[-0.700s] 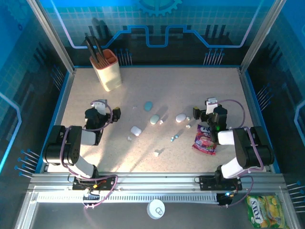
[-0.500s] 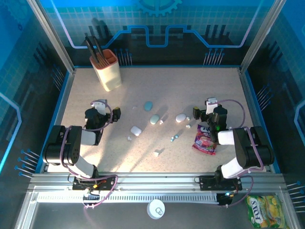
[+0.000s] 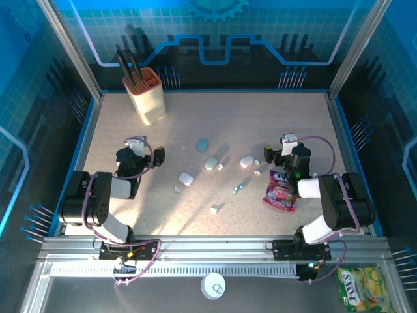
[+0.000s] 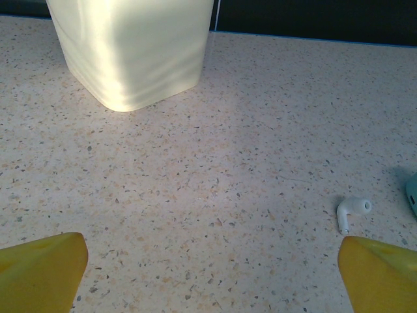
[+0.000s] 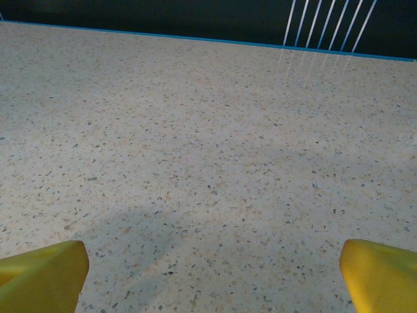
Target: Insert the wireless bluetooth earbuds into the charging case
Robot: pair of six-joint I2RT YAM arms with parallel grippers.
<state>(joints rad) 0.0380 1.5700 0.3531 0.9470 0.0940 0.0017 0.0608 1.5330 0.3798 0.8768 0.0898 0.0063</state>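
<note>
The task looks barely begun. The left end effector (image 4: 208, 274) is spread wide and holds nothing. One white earbud (image 4: 352, 212) lies on the counter (image 4: 215, 169) ahead of it and off to its right, near a teal charging case (image 4: 412, 195). The right end effector (image 5: 212, 274) is likewise wide and empty, with bare counter ahead. From above, the other wireless bluetooth earbuds (image 3: 221, 166) lie loose between the two end effectors, among four pebble-shaped cases (image 3: 247, 160). Whether any lid is open is too small to tell. No bud appears seated, so every one is left to pick and insert.
</note>
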